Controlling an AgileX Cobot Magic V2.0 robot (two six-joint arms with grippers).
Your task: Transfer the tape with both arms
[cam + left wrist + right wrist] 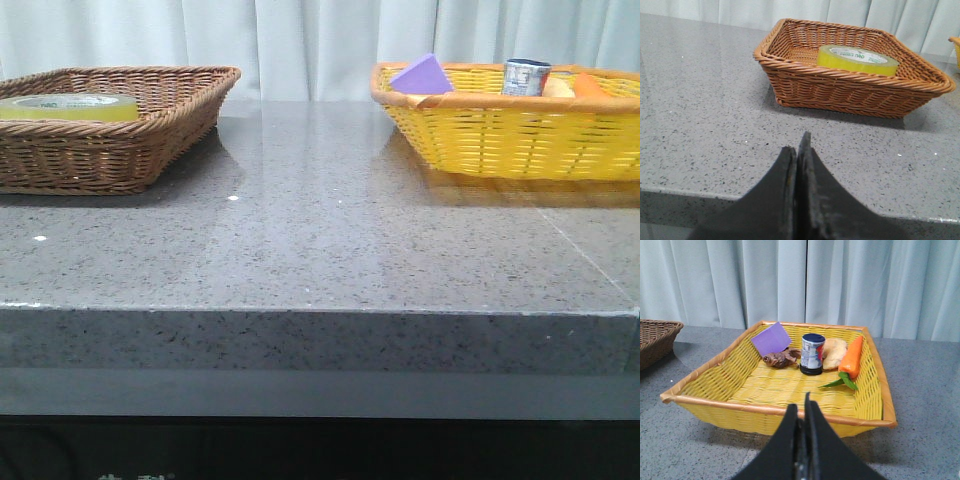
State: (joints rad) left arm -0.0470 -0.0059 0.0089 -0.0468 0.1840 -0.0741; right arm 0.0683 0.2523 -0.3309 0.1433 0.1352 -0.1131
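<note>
The yellow tape [70,107] lies flat in the brown wicker basket [150,140] at the table's far left. It also shows in the left wrist view [858,59], with a white core and green lettering, inside the basket [850,92]. My left gripper [797,145] is shut and empty, back near the table's front edge, well short of the basket. My right gripper [801,407] is shut and empty, well short of the yellow basket [740,410]. Neither arm shows in the front view.
The yellow basket [500,150] at the far right holds a purple block [771,338], a printed tin can [813,354], a carrot [852,357], a pale bun [835,352] and a brown lump [781,359]. Grey stone tabletop [330,220] lies between the baskets. White curtain behind.
</note>
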